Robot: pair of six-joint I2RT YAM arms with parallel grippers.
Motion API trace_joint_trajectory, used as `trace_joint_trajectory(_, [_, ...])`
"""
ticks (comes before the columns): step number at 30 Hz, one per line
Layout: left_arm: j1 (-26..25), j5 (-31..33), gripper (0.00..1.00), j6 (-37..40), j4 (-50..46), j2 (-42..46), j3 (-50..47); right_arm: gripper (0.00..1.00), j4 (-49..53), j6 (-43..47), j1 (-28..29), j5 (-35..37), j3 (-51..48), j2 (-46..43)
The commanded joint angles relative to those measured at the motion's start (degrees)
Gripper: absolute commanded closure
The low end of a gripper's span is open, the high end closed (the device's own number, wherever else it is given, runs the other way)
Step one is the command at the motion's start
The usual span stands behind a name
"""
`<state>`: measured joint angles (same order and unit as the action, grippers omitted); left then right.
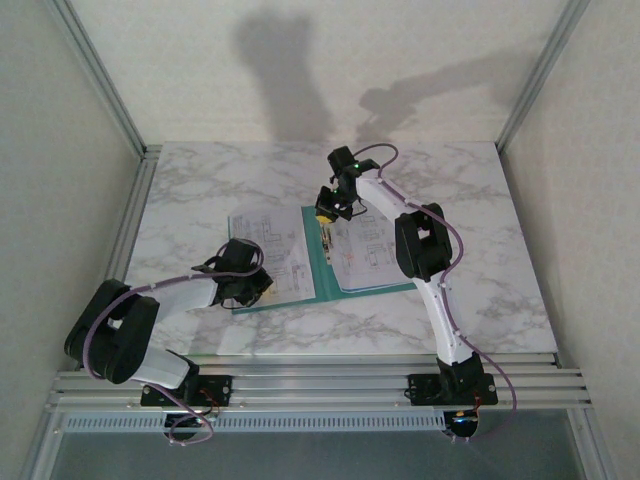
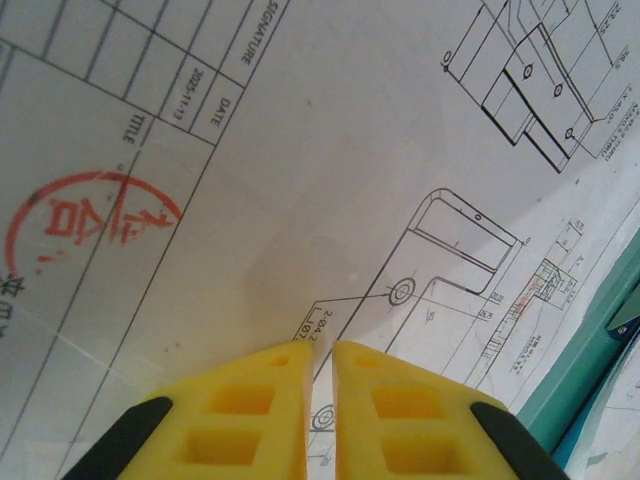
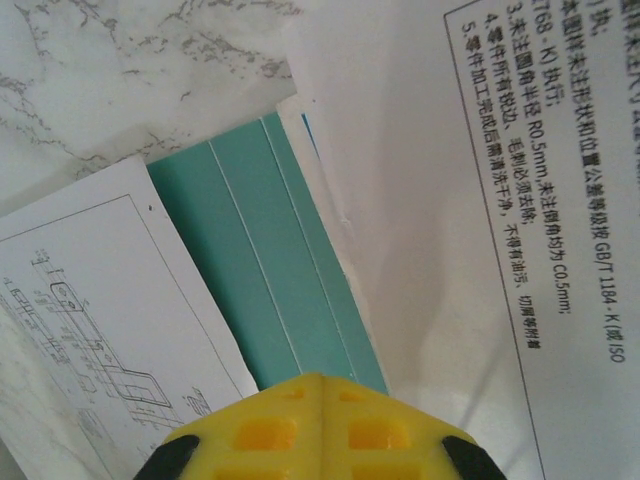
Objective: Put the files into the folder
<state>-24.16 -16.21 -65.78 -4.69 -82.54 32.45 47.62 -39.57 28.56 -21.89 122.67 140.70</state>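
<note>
The folder (image 1: 322, 265) lies open on the counter (image 1: 200, 190), its spine running away from me and leaning left at the far end. The left sheet (image 1: 270, 245) and the right sheet (image 1: 365, 255) rest on either half. My left pincer (image 2: 320, 355) sits low over the left sheet's near edge, fingers closed to a slit, gripping nothing I can see. My right pincer (image 3: 322, 385) is pressed fully closed and empty, over the spine's far end. The spine lies to the right of the left pincer, so I judge that arm better placed to push its sheet inward.

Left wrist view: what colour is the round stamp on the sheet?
Red stamp, clearest in the left wrist view.
</note>
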Motion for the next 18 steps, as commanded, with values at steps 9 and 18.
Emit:
trace_joint_trajectory(9, [0.5, 1.4, 0.87, -0.3, -1.2, 0.5, -1.5, 0.95, 1.5, 2.1, 0.4, 2.1, 2.9, 2.5])
trace_joint_trajectory(18, [0.5, 1.1, 0.87, -0.1, -1.1, 0.0, -1.2, 0.93, 1.3, 2.7, 0.4, 1.4, 1.8, 2.5])
